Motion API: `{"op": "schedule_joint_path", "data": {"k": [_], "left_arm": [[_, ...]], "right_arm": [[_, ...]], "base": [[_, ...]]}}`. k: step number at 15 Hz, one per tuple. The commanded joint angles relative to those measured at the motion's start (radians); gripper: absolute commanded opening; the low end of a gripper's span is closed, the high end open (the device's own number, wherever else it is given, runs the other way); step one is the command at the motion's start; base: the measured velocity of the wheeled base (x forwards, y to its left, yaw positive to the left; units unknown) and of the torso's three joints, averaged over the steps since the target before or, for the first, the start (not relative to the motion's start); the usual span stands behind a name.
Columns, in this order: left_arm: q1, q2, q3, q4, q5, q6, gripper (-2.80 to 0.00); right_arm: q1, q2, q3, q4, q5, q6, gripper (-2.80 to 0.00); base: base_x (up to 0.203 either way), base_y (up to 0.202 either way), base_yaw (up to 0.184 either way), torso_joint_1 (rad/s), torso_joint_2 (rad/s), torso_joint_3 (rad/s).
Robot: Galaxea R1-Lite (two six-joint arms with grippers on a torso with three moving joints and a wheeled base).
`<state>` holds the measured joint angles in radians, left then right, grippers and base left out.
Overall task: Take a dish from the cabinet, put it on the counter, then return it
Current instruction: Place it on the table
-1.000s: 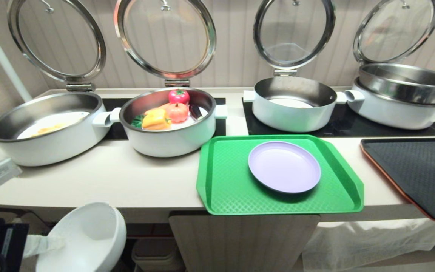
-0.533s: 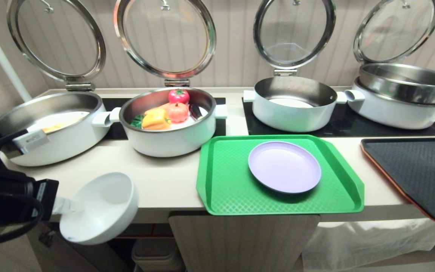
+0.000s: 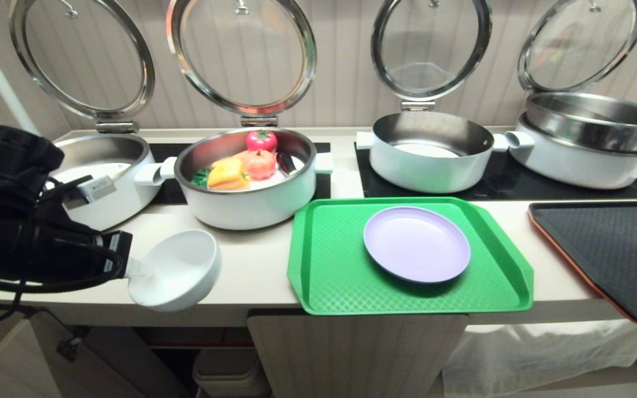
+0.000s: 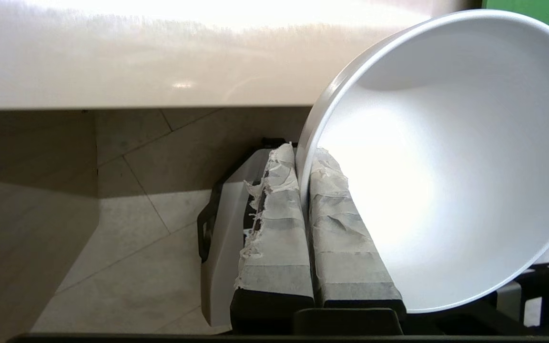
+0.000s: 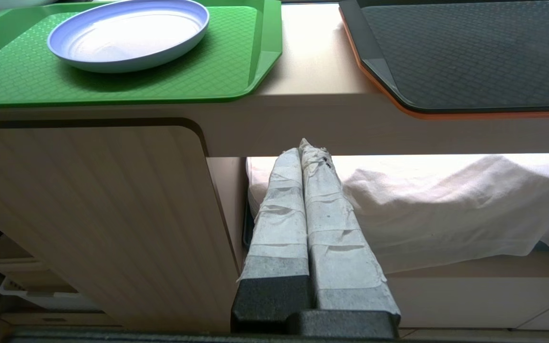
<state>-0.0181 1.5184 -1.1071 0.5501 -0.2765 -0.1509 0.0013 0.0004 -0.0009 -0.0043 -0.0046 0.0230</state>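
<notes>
Bowl (image 3: pixel 177 269) was pinched by its rim in the left gripper (image 3: pixel 133 269), tilted, held over the front edge of the counter (image 3: pixel 241 260) left of the green tray (image 3: pixel 318 276). Right gripper (image 5: pixel 305 152) sat parked below the counter beside the cabinet door (image 5: pixel 103 214), taped fingers (image 5: pixel 279 209) pressed together, empty.

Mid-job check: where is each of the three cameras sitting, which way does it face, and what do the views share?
Head: high, looking down on the counter; left arm carries the bowl.
Left wrist: behind the left gripper, jaws shut on the bowl's rim, facing the counter's front edge.
Right wrist: behind the shut right gripper, low, facing the cabinet door.
Shared: head and right wrist show the green tray with the lilac plate.
</notes>
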Motion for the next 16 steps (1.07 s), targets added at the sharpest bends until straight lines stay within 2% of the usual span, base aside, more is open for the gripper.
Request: {"op": "schedule_joint_path", "data": {"k": [1, 4, 6, 12, 16], "left_arm": [[0.010, 0.090, -0.059, 0.003, -0.001, 0.000, -2.80], [0.026, 0.125, -0.087, 0.008, 0.013, 0.007, -2.80], [0.036, 0.142, -0.099, 0.005, 0.045, 0.025, -2.80], [0.105, 0.265, -0.200, -0.004, 0.069, 0.028, -2.80], [0.125, 0.326, -0.258, -0.003, 0.080, 0.042, -2.80]], "right_arm": [[0.000, 0.001, 0.000, 0.000, 0.000, 0.000, -2.80], [0.000, 0.001, 0.000, 0.000, 0.000, 0.000, -2.80], [0.000, 0.001, 0.001, 0.000, 0.000, 0.000, -2.80], [0.000, 0.001, -0.001, 0.000, 0.000, 0.000, -2.80], [0.000, 0.001, -0.001, 0.000, 0.000, 0.000, -2.80]], "base": [[0.000, 0.000, 0.000, 0.000, 0.00, 0.000], [0.000, 0.000, 0.000, 0.000, 0.00, 0.000], [0.000, 0.000, 0.000, 0.000, 0.00, 0.000], [0.000, 0.000, 0.000, 0.000, 0.00, 0.000], [0.000, 0.000, 0.000, 0.000, 0.00, 0.000]]}}
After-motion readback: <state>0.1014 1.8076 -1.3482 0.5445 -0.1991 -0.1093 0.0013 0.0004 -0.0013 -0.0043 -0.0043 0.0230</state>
